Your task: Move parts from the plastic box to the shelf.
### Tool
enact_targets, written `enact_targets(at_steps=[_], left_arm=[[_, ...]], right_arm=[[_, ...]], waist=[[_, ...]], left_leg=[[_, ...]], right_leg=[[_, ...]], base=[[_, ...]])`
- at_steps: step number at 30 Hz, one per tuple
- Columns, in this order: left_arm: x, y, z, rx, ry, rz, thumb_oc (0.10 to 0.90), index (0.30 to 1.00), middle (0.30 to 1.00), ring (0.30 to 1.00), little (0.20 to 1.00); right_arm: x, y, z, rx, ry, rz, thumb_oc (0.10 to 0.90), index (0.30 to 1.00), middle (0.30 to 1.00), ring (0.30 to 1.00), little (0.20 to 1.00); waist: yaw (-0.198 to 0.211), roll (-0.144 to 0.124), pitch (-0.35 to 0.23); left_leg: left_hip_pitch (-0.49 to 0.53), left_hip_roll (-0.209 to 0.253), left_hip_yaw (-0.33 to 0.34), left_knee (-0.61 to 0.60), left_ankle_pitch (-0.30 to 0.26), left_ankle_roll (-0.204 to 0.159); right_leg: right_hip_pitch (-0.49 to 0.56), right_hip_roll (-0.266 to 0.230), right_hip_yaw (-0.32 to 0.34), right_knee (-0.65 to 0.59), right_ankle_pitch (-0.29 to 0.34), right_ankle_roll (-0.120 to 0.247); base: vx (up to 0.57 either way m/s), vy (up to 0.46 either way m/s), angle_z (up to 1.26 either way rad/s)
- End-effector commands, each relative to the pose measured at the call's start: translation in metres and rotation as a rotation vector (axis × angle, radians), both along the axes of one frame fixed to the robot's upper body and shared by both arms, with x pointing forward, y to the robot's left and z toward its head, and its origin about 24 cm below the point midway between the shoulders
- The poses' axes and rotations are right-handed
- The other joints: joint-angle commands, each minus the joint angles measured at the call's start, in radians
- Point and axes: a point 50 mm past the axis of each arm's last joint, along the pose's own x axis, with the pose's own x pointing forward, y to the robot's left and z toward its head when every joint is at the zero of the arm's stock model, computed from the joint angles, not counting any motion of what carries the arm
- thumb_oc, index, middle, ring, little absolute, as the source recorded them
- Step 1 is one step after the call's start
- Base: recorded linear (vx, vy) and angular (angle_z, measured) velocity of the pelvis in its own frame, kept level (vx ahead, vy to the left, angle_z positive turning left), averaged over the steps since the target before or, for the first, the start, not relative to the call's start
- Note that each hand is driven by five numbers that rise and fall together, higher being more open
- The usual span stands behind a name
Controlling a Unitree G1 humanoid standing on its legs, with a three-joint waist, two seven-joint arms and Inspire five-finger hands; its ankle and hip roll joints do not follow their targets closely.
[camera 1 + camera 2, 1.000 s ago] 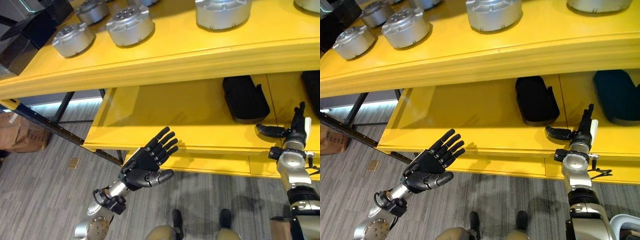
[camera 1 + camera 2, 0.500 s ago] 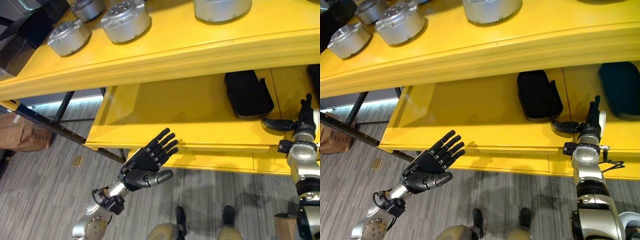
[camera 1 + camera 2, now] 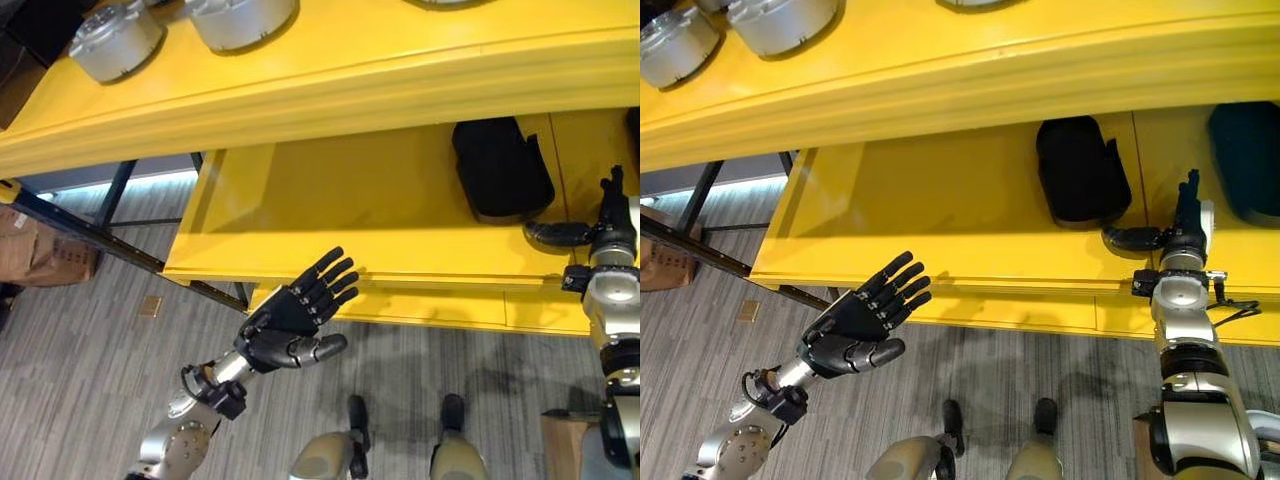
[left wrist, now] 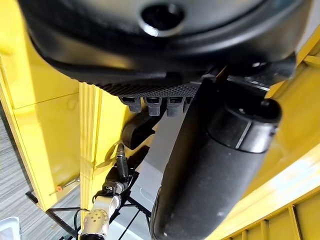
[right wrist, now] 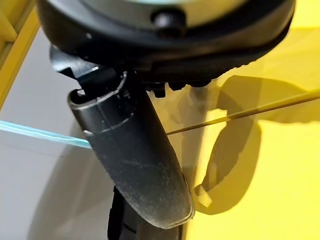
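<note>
Yellow shelf (image 3: pixel 400 70) spans the top of the frame, with a lower tier (image 3: pixel 400 230) across the middle. Grey striped floor (image 3: pixel 90 370) at lower left.

Round silver parts sit on the top tier at upper left: one (image 3: pixel 115 38) near the left edge, another (image 3: pixel 240 18) just right of it, both cut off by the frame top.

Black pad (image 3: pixel 500 170) lies on the lower tier at centre right; a second dark pad (image 3: pixel 1250 160) at the right edge. Brown cardboard box (image 3: pixel 40 250) on the floor at far left.

Left hand (image 3: pixel 290 320) at lower centre, in front of the lower tier's edge, palm up, fingers straight and spread, holding nothing.

Right hand (image 3: pixel 600 232) at right edge over the lower tier, fingers extended up, thumb out to the left, empty, just right of the black pad.
</note>
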Motion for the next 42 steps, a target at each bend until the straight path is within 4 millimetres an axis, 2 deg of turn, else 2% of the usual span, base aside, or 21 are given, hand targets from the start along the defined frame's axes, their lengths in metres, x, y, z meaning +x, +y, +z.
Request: enact_targets(at_steps=[1,16,33,42], left_arm=[[0.003,-0.006,0.041,-0.084,-0.191,-0.056,0.9,1.0,1.0,1.0,1.0],[0.008,-0.008,0.043,-0.076,-0.211,-0.059,0.9,1.0,1.0,1.0,1.0],[0.013,-0.016,0.042,-0.083,-0.223,-0.065,0.9,1.0,1.0,1.0,1.0],[0.013,-0.017,0.041,-0.097,-0.226,-0.059,0.9,1.0,1.0,1.0,1.0]], right_arm=[[0.018,0.017,0.052,-0.084,-0.146,0.109,0.9,1.0,1.0,1.0,1.0],[0.027,0.034,0.047,-0.016,-0.141,0.192,0.9,1.0,1.0,1.0,1.0],[0.039,0.076,0.034,-0.002,-0.122,0.329,0.9,1.0,1.0,1.0,1.0],[0.035,0.082,0.051,-0.094,-0.24,0.251,0.9,1.0,1.0,1.0,1.0]], waist=[[0.02,-0.047,-0.04],[0.021,-0.054,-0.029],[0.02,-0.061,-0.027],[0.013,-0.066,-0.033]], left_leg=[[-0.046,-0.006,-0.043,0.153,-0.082,-0.025],[-0.057,0.011,-0.029,0.145,-0.064,-0.032],[-0.057,0.01,-0.031,0.137,-0.057,-0.031],[-0.052,0.003,-0.03,0.134,-0.065,-0.024]], right_leg=[[-0.041,0.026,-0.035,0.155,-0.165,-0.069],[-0.058,0.03,-0.051,0.152,-0.161,-0.071],[-0.06,0.032,-0.055,0.144,-0.153,-0.075],[-0.058,0.034,-0.049,0.138,-0.148,-0.073]], base=[[-0.02,-0.026,0.06],[0.0,-0.006,0.01],[0.0,0.0,0.0],[0.0,0.01,-0.01]])
